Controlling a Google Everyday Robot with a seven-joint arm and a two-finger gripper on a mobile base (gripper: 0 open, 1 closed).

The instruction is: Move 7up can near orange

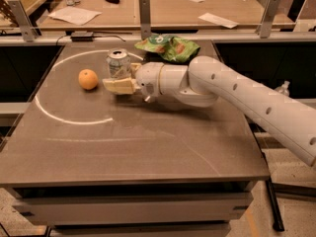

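The 7up can [118, 61] stands upright on the grey table [148, 147], at the back middle. It is silver with a silver top. My gripper [118, 77] reaches in from the right on a white arm and is shut on the can, with one cream finger [118, 86] in front of it and the other behind. The orange [88, 79] lies on the table just left of the can, a small gap apart from it and from the finger.
A green snack bag [169, 46] lies behind the arm near the table's back edge. A white arc [64, 118] is painted on the table's left half. A rail with metal posts [144, 18] and a desk with papers stand behind.
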